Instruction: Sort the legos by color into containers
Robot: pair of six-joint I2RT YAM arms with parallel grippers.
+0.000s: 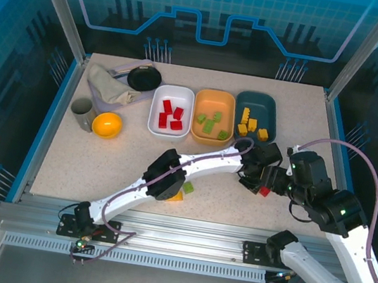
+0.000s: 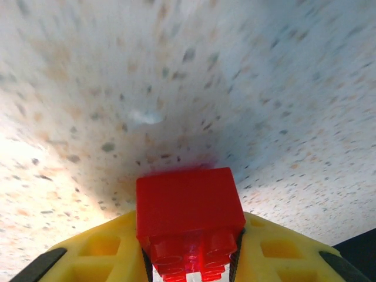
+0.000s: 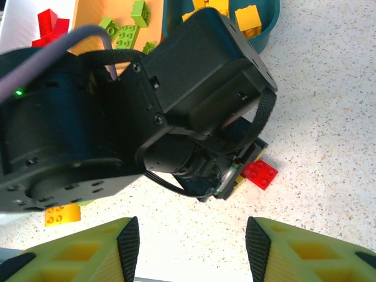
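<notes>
My left gripper point(image 2: 191, 249) is shut on a red lego point(image 2: 189, 208), studs facing the camera, low over the speckled table. From above, this red lego point(image 1: 264, 190) sits right of centre, below the teal tray point(image 1: 273, 111). My right gripper point(image 3: 192, 242) is open just to its right, facing the left wrist and the red lego point(image 3: 260, 174). The white tray point(image 1: 156, 112) holds red legos, the orange tray point(image 1: 216, 98) green ones, the teal tray yellow ones. A green lego point(image 1: 188, 187) and a yellow-orange lego point(image 1: 175, 197) lie loose beside the left forearm.
At the back left are a yellow bowl point(image 1: 107, 125), a grey cup point(image 1: 81, 113), a crumpled cloth point(image 1: 108, 85) and a black round dish point(image 1: 144, 76). The left arm spans the table's middle diagonally. A yellow-orange lego point(image 3: 61, 214) lies far to the left of my right gripper.
</notes>
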